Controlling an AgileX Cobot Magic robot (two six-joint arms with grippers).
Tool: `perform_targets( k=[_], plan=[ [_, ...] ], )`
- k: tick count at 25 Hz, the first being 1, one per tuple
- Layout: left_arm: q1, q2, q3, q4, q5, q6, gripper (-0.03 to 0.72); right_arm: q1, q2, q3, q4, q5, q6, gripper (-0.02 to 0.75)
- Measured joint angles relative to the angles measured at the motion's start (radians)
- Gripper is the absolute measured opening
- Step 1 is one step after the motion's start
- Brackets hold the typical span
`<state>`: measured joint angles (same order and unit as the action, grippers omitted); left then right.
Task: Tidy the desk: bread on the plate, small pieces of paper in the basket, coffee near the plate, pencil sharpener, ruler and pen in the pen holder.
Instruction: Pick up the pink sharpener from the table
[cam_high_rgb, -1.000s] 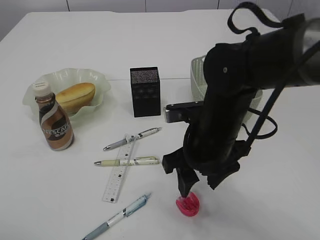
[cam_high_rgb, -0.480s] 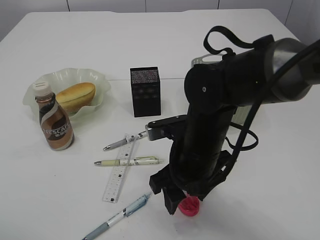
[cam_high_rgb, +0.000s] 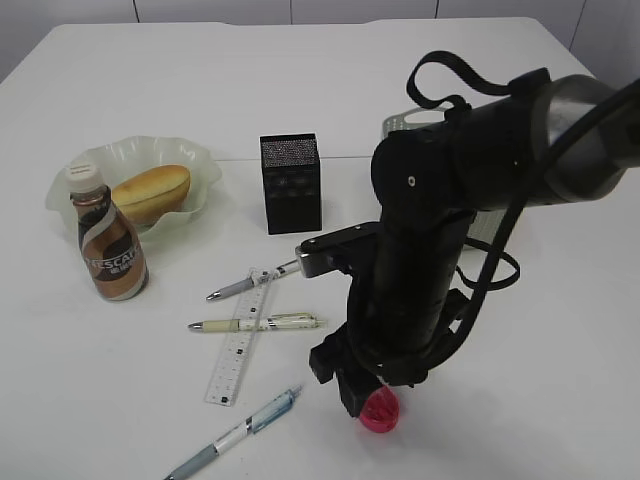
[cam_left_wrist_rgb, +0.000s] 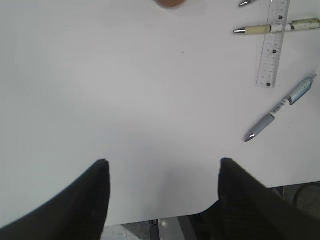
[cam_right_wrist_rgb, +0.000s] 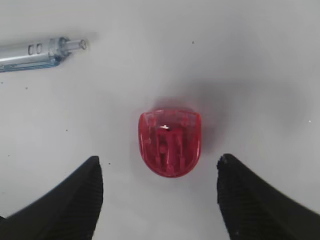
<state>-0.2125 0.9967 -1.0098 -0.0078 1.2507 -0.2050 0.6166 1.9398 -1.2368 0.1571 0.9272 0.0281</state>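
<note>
A red pencil sharpener (cam_high_rgb: 379, 411) (cam_right_wrist_rgb: 170, 143) lies on the white table near the front edge. My right gripper (cam_right_wrist_rgb: 159, 172) (cam_high_rgb: 362, 392) hangs open just above it, fingers to either side, not touching. The black pen holder (cam_high_rgb: 290, 183) stands mid-table. A clear ruler (cam_high_rgb: 240, 335) (cam_left_wrist_rgb: 273, 45) lies over a cream pen (cam_high_rgb: 255, 323) (cam_left_wrist_rgb: 277, 29); a grey pen (cam_high_rgb: 262, 277) and a blue pen (cam_high_rgb: 235, 433) (cam_left_wrist_rgb: 280, 108) (cam_right_wrist_rgb: 37, 50) lie nearby. Bread (cam_high_rgb: 152, 192) sits in the plate (cam_high_rgb: 200, 165); the coffee bottle (cam_high_rgb: 108, 238) stands beside it. My left gripper (cam_left_wrist_rgb: 162, 172) is open over bare table.
A pale basket (cam_high_rgb: 397, 150) stands behind the right arm, mostly hidden by it. The table's front edge shows in the left wrist view (cam_left_wrist_rgb: 150, 220), close under the left fingers. No paper pieces show.
The right arm was already over the red sharpener and has come down slightly, with its fingers around it. The objects on the table have not moved.
</note>
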Motion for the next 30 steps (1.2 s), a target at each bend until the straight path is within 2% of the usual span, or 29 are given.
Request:
perform_targets(
  k=[30],
  plan=[
    [0.0, 0.0, 0.0, 0.001, 0.0, 0.0, 0.497, 0.0, 0.074, 0.0, -0.027, -0.04, 0.0, 0.525]
  ],
)
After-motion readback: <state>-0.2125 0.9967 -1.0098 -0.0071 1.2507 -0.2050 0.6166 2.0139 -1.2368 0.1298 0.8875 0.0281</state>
